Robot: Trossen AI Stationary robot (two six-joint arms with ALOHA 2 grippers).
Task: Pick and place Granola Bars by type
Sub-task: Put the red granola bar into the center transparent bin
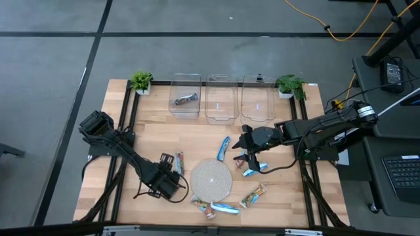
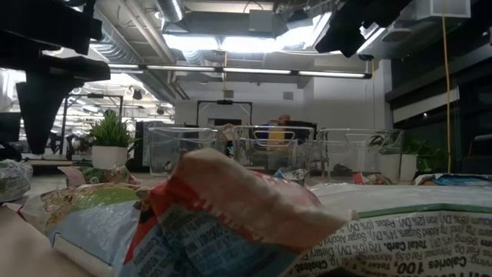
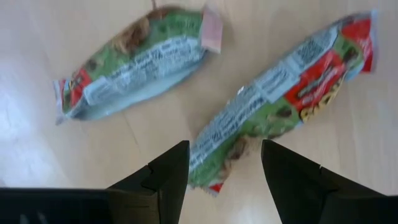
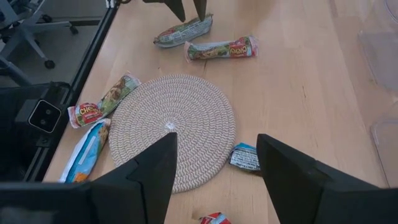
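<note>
On the left half of the table, beside the round woven mat, the left gripper hung low with fingers well apart and nothing between them, straddling one end of a green-and-red bar; a second bar of the same kind lay just beside it, apart. Likely lined up that way to close on the nearer bar. The right gripper sat past the mat's other side, fingers spread, holding nothing, over a couple of blue bars; probably readying its own pick. One dark bar was already in the left-most of three clear bins, so sorting had barely begun. Other bars were loose around the mat: a blue one behind it, several at the front edge. Wrappers looked shiny, crinkled, flat-ended, so slippery to pinch
</note>
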